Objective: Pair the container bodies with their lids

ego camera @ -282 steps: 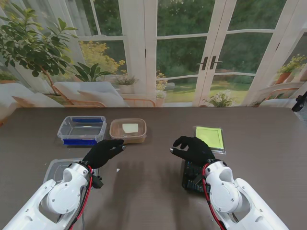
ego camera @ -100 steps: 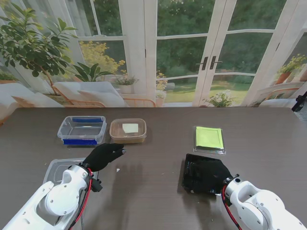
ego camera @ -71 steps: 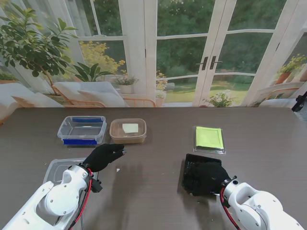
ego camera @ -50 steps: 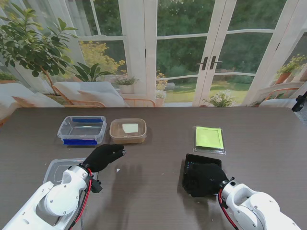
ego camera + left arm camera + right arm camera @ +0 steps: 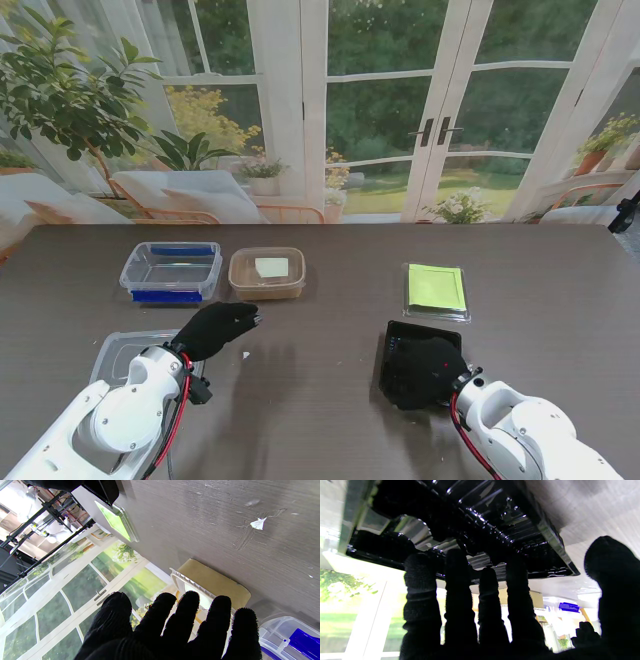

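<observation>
A black container [image 5: 397,342] [image 5: 482,510] lies on the table at my right. My right hand [image 5: 425,370] [image 5: 470,610] is spread over its near part; the fingers reach into it and the thumb [image 5: 612,580] stands apart, gripping nothing. Farther off is a flat green lid [image 5: 437,288] [image 5: 115,521]. On the left stand a clear container with blue parts [image 5: 171,271] [image 5: 295,637] and a tan container [image 5: 266,272] [image 5: 215,585]. My left hand [image 5: 218,326] [image 5: 175,630] hovers open just short of the tan container, holding nothing.
A clear plastic lid [image 5: 120,352] lies by my left forearm, partly hidden under it. A small white scrap [image 5: 246,354] [image 5: 258,523] sits on the dark wood table [image 5: 320,400] near the left hand. Glass doors and plants stand beyond the far edge.
The right hand drew back toward me, dropped onto the black container and crept slightly leftward across it. The left hand has hardly moved.
</observation>
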